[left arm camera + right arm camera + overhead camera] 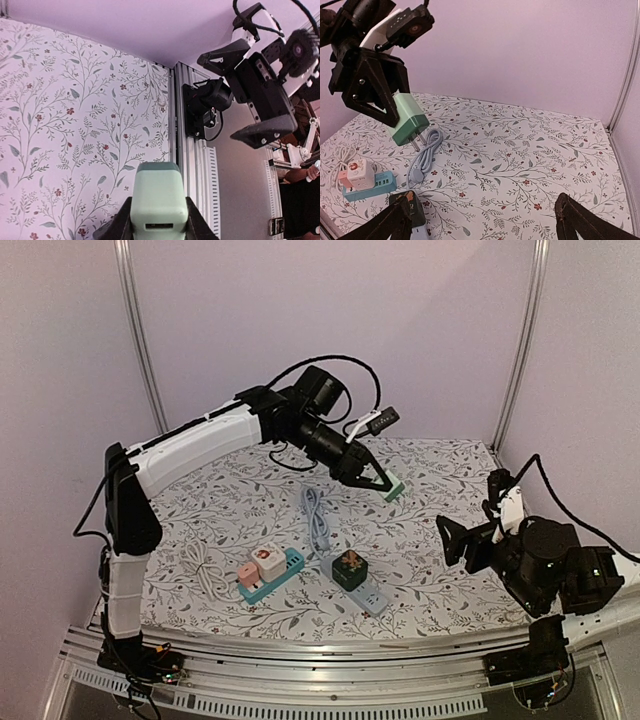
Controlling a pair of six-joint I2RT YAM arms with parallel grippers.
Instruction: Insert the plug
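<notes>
Left gripper [374,482] is pinched on the pale green plug [394,488], its fingers [119,226] on both flanks; the plug is held clear above the floral tablecloth [440,465], toward the far middle, with its prongs [415,143] slanting downward. Right gripper [458,540] hangs at the right side with jaws spread and nothing between them. Teal power strip [291,561] carries a pink cube adapter [248,573] and a white one [268,559]; light blue strip [373,599] beside it carries a dark cube [350,567], with a grey-blue cable [317,520] behind and a white cable [205,570] to the left.
</notes>
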